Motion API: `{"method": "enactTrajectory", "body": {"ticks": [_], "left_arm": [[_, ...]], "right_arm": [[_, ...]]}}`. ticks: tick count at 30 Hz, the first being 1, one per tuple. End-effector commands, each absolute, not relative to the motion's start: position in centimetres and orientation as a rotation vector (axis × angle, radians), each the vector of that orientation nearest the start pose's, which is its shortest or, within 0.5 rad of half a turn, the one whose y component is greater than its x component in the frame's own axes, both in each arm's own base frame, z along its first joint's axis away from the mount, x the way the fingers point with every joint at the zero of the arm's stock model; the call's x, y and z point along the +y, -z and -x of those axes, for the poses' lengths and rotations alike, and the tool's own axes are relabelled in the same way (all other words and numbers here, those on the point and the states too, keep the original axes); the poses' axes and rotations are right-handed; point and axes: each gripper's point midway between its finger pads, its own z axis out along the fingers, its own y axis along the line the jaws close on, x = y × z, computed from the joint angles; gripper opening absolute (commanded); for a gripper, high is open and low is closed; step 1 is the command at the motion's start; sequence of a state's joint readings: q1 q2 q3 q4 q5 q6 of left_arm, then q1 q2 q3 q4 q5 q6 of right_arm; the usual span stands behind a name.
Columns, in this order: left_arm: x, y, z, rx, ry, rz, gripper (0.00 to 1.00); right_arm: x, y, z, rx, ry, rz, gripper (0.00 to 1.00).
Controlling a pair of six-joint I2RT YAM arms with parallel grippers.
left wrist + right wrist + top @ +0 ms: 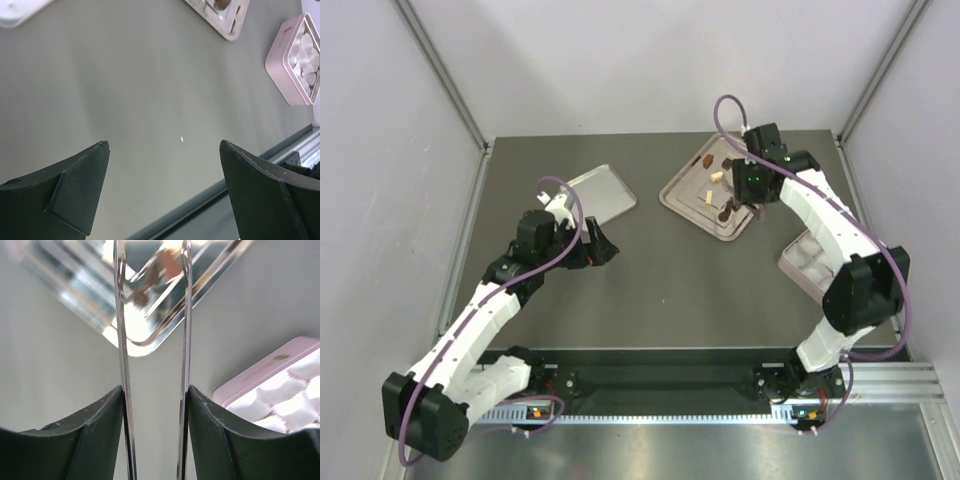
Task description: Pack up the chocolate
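Had right tool (152, 395) clamped on tweezers (121, 340) over chocolate (717, 178) in silver tray (688, 195), left tool (164, 144) gaping idle; risked flicking a tiny piece onto bench (650, 290) by pinching off-centre.

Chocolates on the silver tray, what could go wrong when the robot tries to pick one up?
1. The chocolate pieces are tiny and the metal tweezers in the right pincer are thin, so one might slip out.
2. The tips hang over the silver tray corner and might shove it.
3. The pink box sits partly under the right arm, which might bump it.
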State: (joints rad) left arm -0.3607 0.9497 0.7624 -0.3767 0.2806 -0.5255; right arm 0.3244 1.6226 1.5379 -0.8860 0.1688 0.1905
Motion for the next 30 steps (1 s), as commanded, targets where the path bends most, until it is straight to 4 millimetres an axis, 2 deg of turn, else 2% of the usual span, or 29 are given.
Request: {"method": "enactTrajectory", "body": {"ticks": [1, 2, 4, 5, 6, 8, 9, 11, 12, 13, 19, 24, 30], "left_arm": [[-17.8, -20.0, -27.6, 2.118, 0.825, -0.043, 0.96], [-17.8, -19.9, -27.7, 2.119, 0.814, -0.05, 0.96], [-17.3, -18.8, -28.0, 2.148, 0.77, -0.042, 0.96], [-17.2, -18.4, -28.0, 2.163, 0.758, -0.036, 0.96], [-17.1, -17.9, -28.0, 2.18, 0.752, -0.03, 0.96], [-17.0, -17.2, -27.7, 2.22, 0.739, -0.023, 0.96], [-16.9, -16.9, -27.6, 2.24, 0.726, -0.03, 0.96], [-16.8, -17.3, -27.6, 2.255, 0.716, -0.044, 0.96], [-16.7, -17.0, -27.2, 2.29, 0.708, -0.052, 0.96], [-16.9, -17.8, -27.2, 2.279, 0.71, -0.083, 0.96], [-16.0, -19.1, -27.3, 2.265, 0.633, -0.17, 0.96], [-16.1, -18.6, -27.3, 2.26, 0.638, -0.179, 0.97], [-15.8, -18.5, -27.5, 2.258, 0.614, -0.174, 0.97]], "right_arm": [[8.2, -20.3, -41.6, 2.444, 0.085, 0.005, 0.51], [7.9, -21.1, -42.6, 2.42, 0.085, -0.018, 0.51], [6.8, -20.4, -44.2, 2.425, 0.117, -0.062, 0.5], [6.7, -21.1, -45.1, 2.401, 0.113, -0.079, 0.5], [6.0, -20.3, -46.0, 2.411, 0.125, -0.106, 0.5], [5.7, -20.6, -47.0, 2.397, 0.13, -0.127, 0.49], [5.4, -19.9, -47.5, 2.409, 0.141, -0.134, 0.49], [5.3, -19.6, -48.2, 2.4, 0.147, -0.137, 0.49], [5.2, -18.8, -48.5, 2.414, 0.157, -0.136, 0.49], [5.2, -18.6, -48.7, 2.412, 0.154, -0.139, 0.49], [4.9, -16.1, -49.1, 2.446, 0.174, -0.14, 0.49], [5.0, -14.9, -49.2, 2.46, 0.165, -0.144, 0.49], [4.9, -13.8, -48.5, 2.488, 0.17, -0.157, 0.48]]}}
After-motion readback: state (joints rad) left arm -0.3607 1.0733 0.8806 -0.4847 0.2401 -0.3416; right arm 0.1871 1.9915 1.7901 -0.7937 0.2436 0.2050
